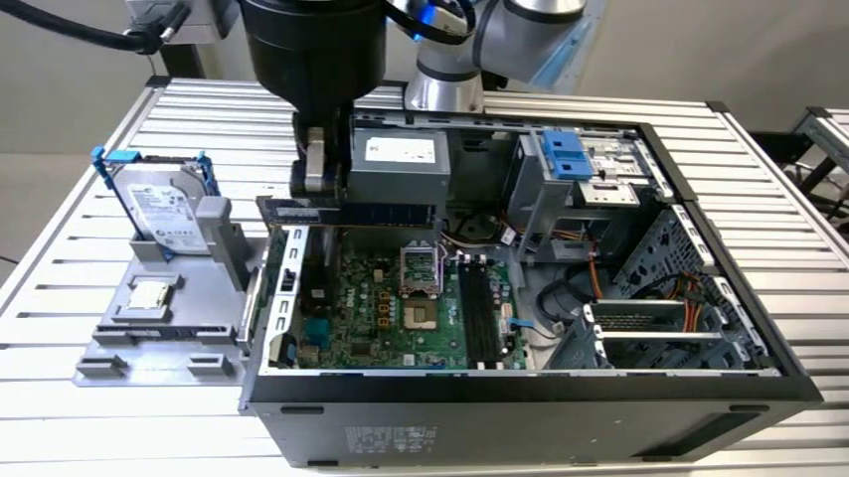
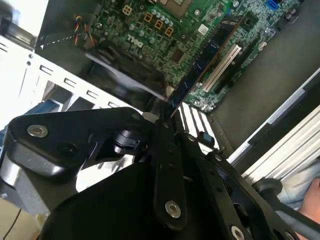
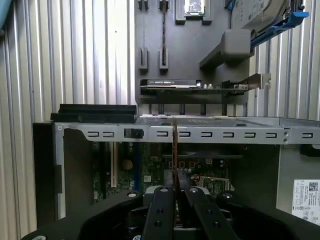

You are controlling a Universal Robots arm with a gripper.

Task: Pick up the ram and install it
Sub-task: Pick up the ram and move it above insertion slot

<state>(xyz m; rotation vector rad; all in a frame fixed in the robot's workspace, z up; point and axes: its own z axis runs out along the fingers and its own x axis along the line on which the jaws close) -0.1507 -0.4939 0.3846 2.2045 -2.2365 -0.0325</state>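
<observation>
The ram is a thin bluish-green stick held level above the rear part of the open computer case, towards the exterior view's left. My gripper is shut on it near its middle. In the second wrist view the ram reaches out from the gripper over the green motherboard. The first wrist view shows the ram edge-on between the black fingers, reaching over the case's metal wall. The black memory slots lie lower on the motherboard, apart from the ram.
A grey fixture beside the case holds a hard drive in a blue-edged frame, a small square chip and an expansion card. Inside the case are a power supply, cables and a drive cage.
</observation>
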